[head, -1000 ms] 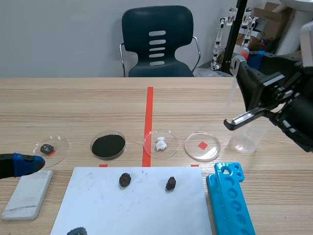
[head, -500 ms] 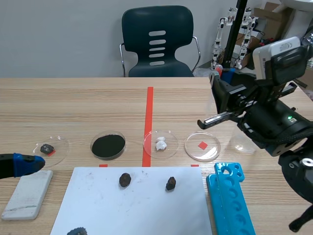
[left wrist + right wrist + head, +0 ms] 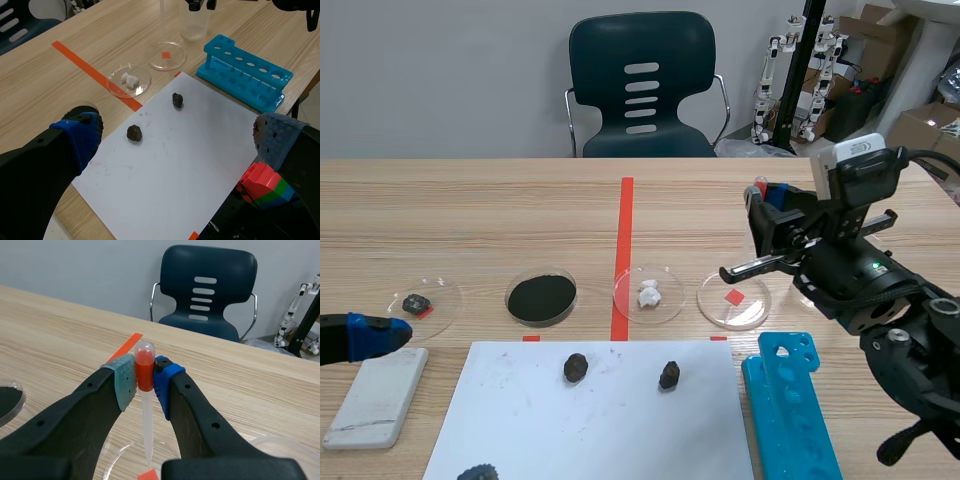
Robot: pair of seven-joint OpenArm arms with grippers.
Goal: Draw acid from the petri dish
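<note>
Red-bulbed pipette [image 3: 145, 371] sits pinched tip-down in your right jaws, poised over the petri dish [image 3: 720, 308] to draw; left jaws gape empty

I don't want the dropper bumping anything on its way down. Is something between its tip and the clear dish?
Nothing visible does. The right gripper holds the dropper upright, tip pointing down over the clear dish, with only open air between them.
</note>
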